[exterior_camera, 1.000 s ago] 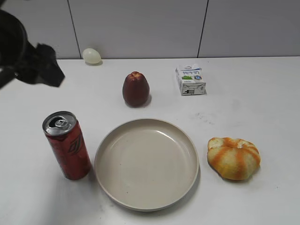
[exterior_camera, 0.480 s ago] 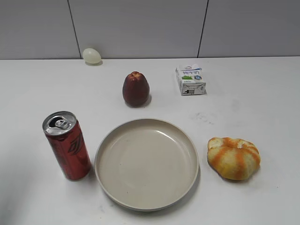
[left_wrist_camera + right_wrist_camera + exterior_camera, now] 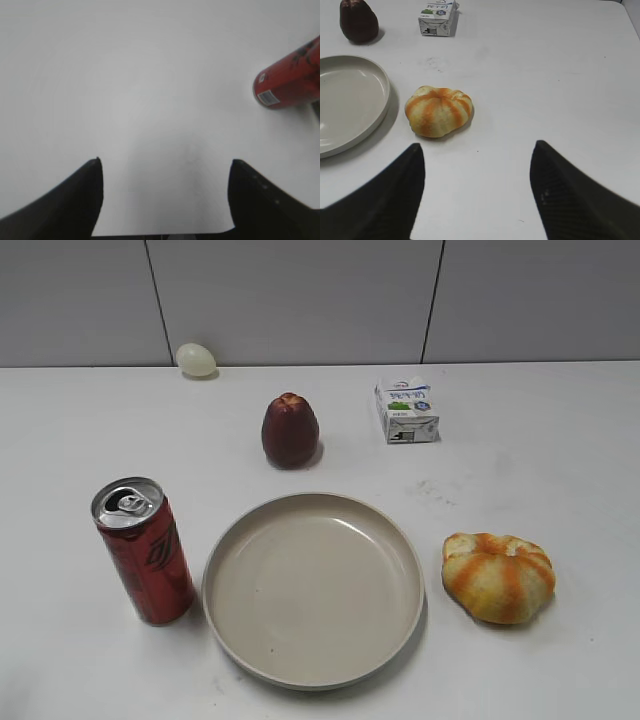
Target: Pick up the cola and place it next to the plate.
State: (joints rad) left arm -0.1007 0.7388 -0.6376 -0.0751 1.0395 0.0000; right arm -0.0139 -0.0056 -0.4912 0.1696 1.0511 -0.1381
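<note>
The cola (image 3: 146, 555), a tall slim red can with a silver top, stands upright just left of the plate (image 3: 228, 545), almost touching its rim. The plate is large, round, beige and has nothing on it. In the left wrist view the cola's lower part (image 3: 290, 85) shows at the right edge, and my left gripper (image 3: 165, 162) is open and empty over bare table, well apart from it. My right gripper (image 3: 477, 147) is open and empty over bare table. The plate's rim (image 3: 384, 95) shows at the left of the right wrist view. Neither gripper shows in the exterior view.
A dark red fruit (image 3: 290, 430) stands behind the plate. A small milk carton (image 3: 406, 410) lies at the back right, a pale egg (image 3: 196, 359) by the back wall. An orange-striped bun (image 3: 498, 577) sits right of the plate, ahead of my right gripper (image 3: 439, 111).
The left arm, seen at the upper left one second ago, has left the exterior view. The cola and the other things have not moved.
</note>
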